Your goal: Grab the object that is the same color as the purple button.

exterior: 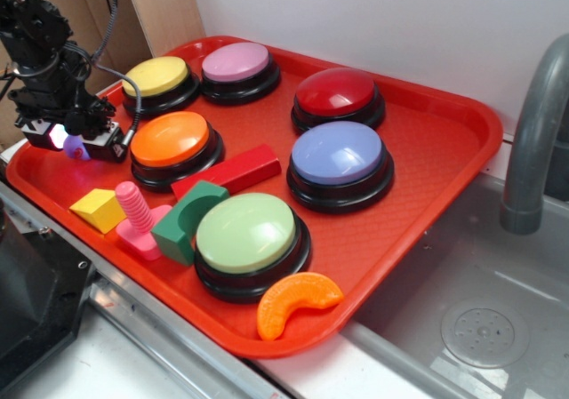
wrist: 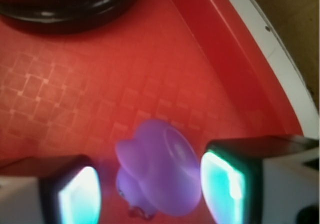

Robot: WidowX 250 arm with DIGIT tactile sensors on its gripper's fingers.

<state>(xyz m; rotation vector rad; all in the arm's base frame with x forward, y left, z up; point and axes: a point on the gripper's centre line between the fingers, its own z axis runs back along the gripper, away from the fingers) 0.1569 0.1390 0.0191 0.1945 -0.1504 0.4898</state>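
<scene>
We see a red tray (exterior: 427, 177) holding six big dome buttons and a few small toys. At the tray's far left corner our gripper (wrist: 150, 189) hangs low over a small purple toy (wrist: 157, 171). In the wrist view the toy sits between the two glowing fingertips (wrist: 80, 196), closer to the right one. A gap shows on the left, so the jaws are apart and hold nothing yet.

The toy looks like light, hard, smooth plastic, rounded and lumpy. We judge that it could slip or pop out under a pinch. The best hold seems to be across its widest middle, low down.

The tray's raised rim (wrist: 235, 49) runs just right of the toy, so there is little room on that side. An orange button (exterior: 170, 146) stands near on the other side. Bare tray lies ahead, and straight up looks clear.
</scene>
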